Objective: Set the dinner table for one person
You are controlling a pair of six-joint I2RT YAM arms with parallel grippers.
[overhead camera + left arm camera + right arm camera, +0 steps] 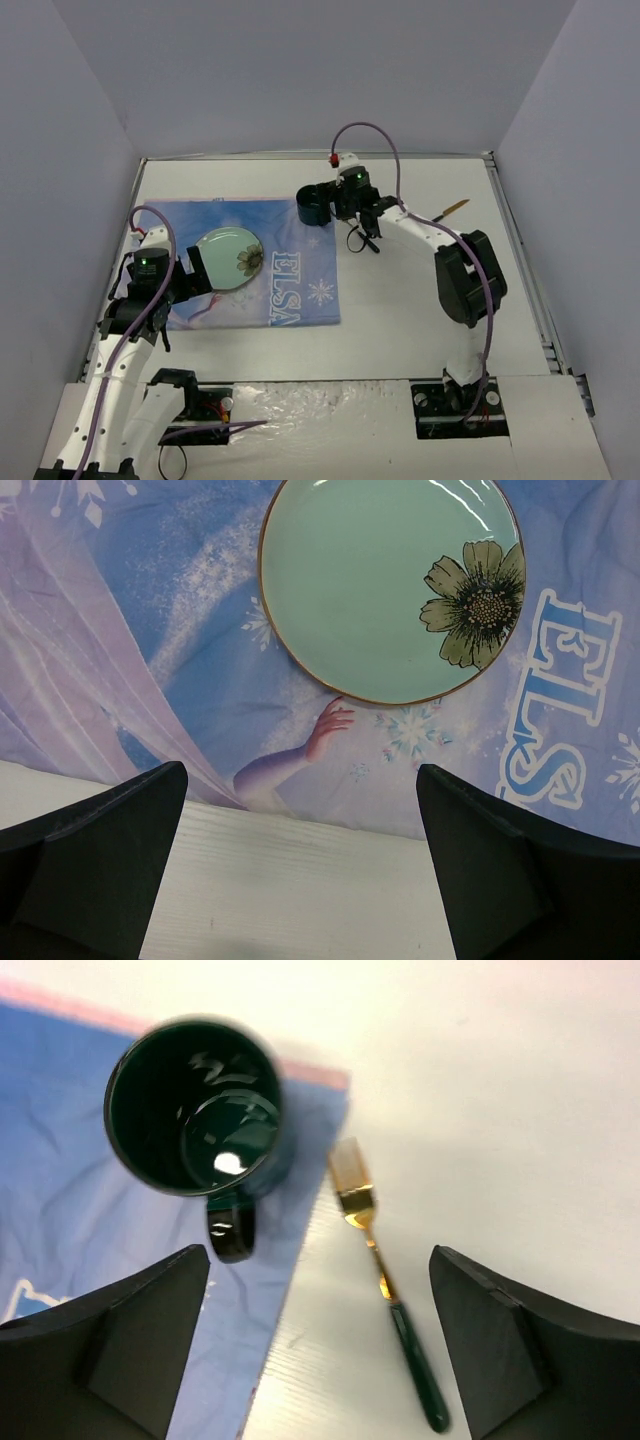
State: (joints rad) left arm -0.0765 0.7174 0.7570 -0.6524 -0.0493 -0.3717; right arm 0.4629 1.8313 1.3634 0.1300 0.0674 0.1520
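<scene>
At the near edge, both arm bases [460, 400] sit bolted to the counter [400, 310], a white top with a thin metal rim that lies under everything else. Just beyond, on the left, the left fingers [90, 860] stand spread wide with nothing between them, hovering over the near edge of the blue placemat [300, 295]. A pale green plate [228, 255] with a dark flower lies flat on that placemat, just ahead of them. Farther back, the right fingers [110, 1340] are released, wide apart and empty, above a dark green mug [195, 1110] standing upright on the placemat's far right corner. A gold fork [395, 1310] with a dark handle lies on the bare counter just beside the mug. Well off to the right lies another gold-tipped utensil [455, 208]; which kind I cannot tell.
</scene>
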